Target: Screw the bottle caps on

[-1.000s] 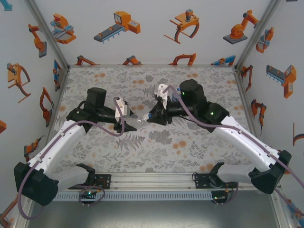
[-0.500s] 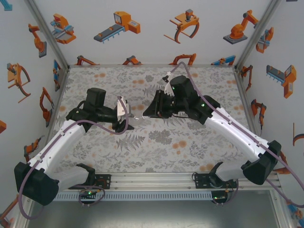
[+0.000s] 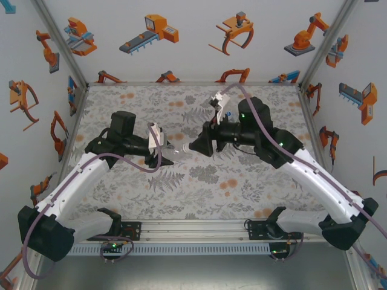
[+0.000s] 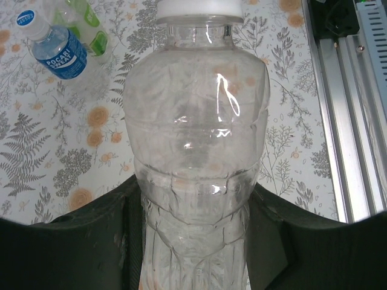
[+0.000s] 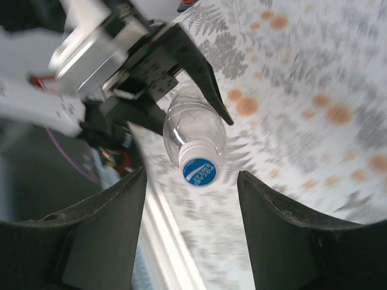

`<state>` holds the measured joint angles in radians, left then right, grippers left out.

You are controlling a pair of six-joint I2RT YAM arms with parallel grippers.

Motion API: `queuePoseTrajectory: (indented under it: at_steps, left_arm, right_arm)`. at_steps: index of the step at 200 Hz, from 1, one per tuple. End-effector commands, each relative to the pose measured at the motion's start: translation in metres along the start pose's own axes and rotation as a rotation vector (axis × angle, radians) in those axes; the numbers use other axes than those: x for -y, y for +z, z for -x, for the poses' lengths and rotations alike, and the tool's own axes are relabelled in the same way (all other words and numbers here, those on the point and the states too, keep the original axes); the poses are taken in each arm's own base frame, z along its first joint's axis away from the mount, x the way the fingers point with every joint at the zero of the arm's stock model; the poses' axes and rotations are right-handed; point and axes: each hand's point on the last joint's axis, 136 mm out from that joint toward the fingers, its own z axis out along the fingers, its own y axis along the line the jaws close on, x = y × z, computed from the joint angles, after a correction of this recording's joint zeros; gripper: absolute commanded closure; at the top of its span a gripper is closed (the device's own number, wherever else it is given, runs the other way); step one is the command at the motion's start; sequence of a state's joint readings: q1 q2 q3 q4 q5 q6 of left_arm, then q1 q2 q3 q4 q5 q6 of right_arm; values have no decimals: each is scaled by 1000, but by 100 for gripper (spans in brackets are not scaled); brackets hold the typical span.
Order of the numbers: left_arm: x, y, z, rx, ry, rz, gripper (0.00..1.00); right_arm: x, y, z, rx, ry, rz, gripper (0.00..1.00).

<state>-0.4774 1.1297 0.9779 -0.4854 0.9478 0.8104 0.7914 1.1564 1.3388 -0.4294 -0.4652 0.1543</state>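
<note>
My left gripper is shut on the plain clear bottle, gripping its lower body. The bottle is held level above the table, neck pointing right. A white cap with a blue printed top sits on its neck. My right gripper is open and faces that cap end-on, with a finger on either side and a gap to the cap. From above, the right gripper is just right of the cap. The blue-label bottle and the green-tinted bottle stand together on the table.
The floral table cover spreads under both arms. An aluminium rail runs along the near table edge. The enclosure walls close in the back and sides.
The right wrist has rolled, carrying its camera mount up and to the right. The right gripper has shifted slightly right of the cap. The left gripper has kept the bottle still.
</note>
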Motion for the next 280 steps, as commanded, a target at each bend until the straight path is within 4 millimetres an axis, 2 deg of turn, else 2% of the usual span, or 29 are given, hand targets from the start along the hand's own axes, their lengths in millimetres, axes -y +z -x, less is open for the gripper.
queuePoseTrajectory:
  at_steps: [1, 17, 46, 113, 202, 280]
  left_arm:
    - [6, -4, 20, 68, 56, -31, 100]
    - [10, -5, 23, 85, 67, -51, 100]
    - [15, -6, 26, 106, 77, -72, 100]
    - [17, -5, 25, 110, 76, -87, 100]
    - [16, -5, 25, 104, 70, -85, 100]
    - [14, -4, 23, 94, 59, -84, 100]
  right_arm:
    - [-24, -5, -8, 17, -513, 137, 41]
    - [-32, -6, -18, -3, -667, 204, 41]
    - [-33, -2, -27, -37, -794, 250, 43]
    - [-42, 6, -17, 29, -769, 313, 49]
    - [-45, 15, -19, 29, -747, 352, 58]
    - [-45, 16, -19, 26, -729, 350, 60]
